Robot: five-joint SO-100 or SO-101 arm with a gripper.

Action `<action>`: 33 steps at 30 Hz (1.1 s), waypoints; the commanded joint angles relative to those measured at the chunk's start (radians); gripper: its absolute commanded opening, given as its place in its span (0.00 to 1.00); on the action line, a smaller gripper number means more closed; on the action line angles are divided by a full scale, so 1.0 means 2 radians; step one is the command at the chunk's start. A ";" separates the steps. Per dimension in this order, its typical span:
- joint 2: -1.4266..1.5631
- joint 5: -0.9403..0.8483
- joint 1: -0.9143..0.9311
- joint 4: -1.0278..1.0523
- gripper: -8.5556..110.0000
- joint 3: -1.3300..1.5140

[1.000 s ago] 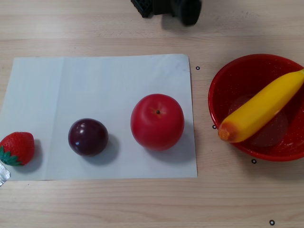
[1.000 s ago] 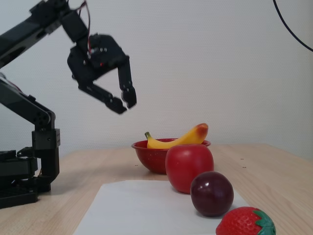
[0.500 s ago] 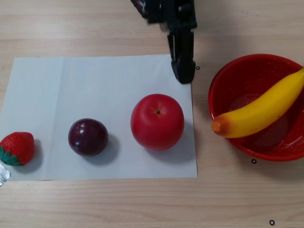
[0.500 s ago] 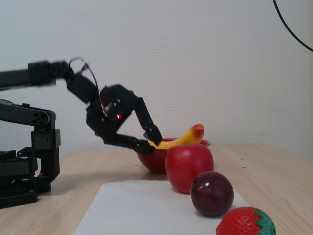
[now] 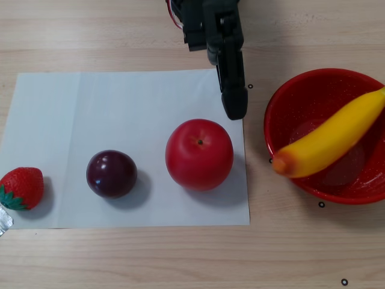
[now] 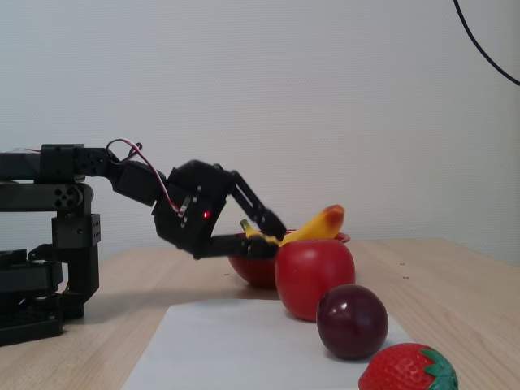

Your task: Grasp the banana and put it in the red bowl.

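The yellow banana (image 5: 332,136) lies slanted across the red bowl (image 5: 313,90) at the right of the other view, its orange end sticking out over the near-left rim. In the fixed view the banana (image 6: 313,227) rests in the red bowl (image 6: 248,266) behind the apple. My gripper (image 5: 234,111) reaches in from the top edge and ends left of the bowl, just above the apple. From the side the gripper (image 6: 275,242) is low and open; the bowl and the banana's stem show through the gap. It holds nothing.
On a white paper sheet (image 5: 120,108) sit a red apple (image 5: 199,155), a dark plum (image 5: 111,174) and a strawberry (image 5: 21,188) at the left edge. The arm's base (image 6: 41,276) stands at the left of the fixed view. The table is light wood.
The arm came down from high above the table and stretched out low towards the bowl and apple. The banana's orange end shifted slightly on the bowl's rim.
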 commanded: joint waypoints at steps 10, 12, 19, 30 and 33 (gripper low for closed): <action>0.041 0.006 -0.005 0.167 0.07 0.002; 0.041 0.008 -0.002 0.200 0.07 0.002; 0.041 0.029 0.001 0.305 0.07 0.002; 0.040 0.045 0.004 0.370 0.07 0.002; 0.040 0.038 0.002 0.371 0.07 0.002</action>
